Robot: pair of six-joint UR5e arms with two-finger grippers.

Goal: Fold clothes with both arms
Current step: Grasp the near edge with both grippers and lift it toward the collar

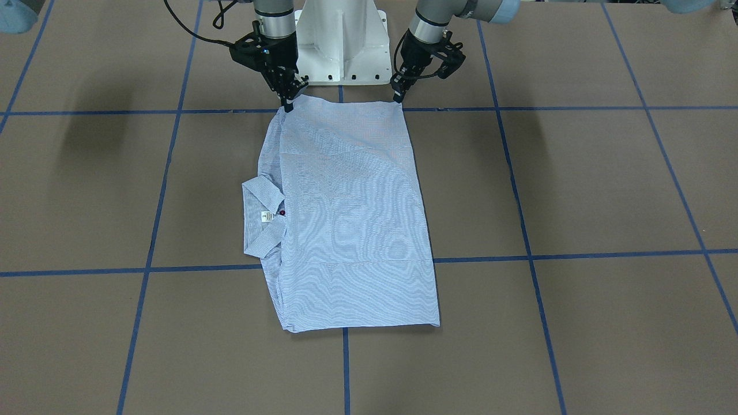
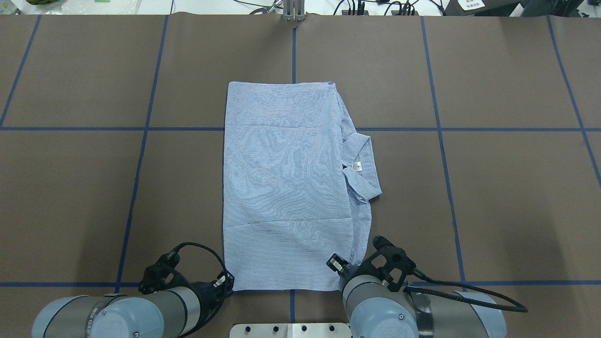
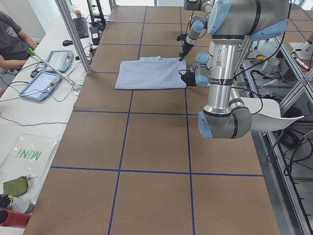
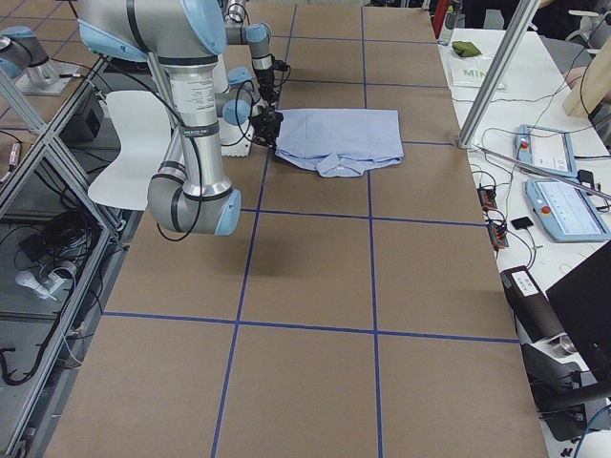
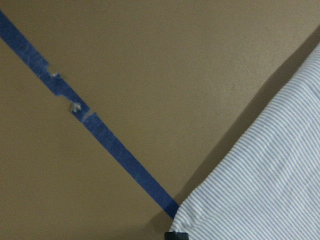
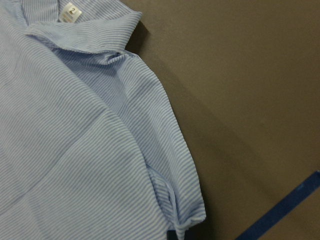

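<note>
The light blue striped shirt [image 1: 351, 219] lies flat on the brown table as a folded rectangle, also seen in the overhead view [image 2: 286, 188]. Its collar [image 1: 262, 216] with the white neck label [image 6: 70, 11] sticks out on my right side. Both arms reach down to the shirt's edge nearest the base. My left gripper [image 1: 398, 97] is shut on one near corner, and the cloth [image 5: 270, 185] puckers at its fingertip. At the other near corner my right gripper [image 1: 287, 104] is shut, with the hem [image 6: 180, 220] bunched at its tip.
The white pedestal base [image 1: 340, 46] stands just behind the grippers. Blue tape lines [image 1: 346, 369] grid the table. Along the far side are an aluminium post [image 3: 73, 39], control tablets [image 3: 46, 83] and a seated person [image 3: 10, 44].
</note>
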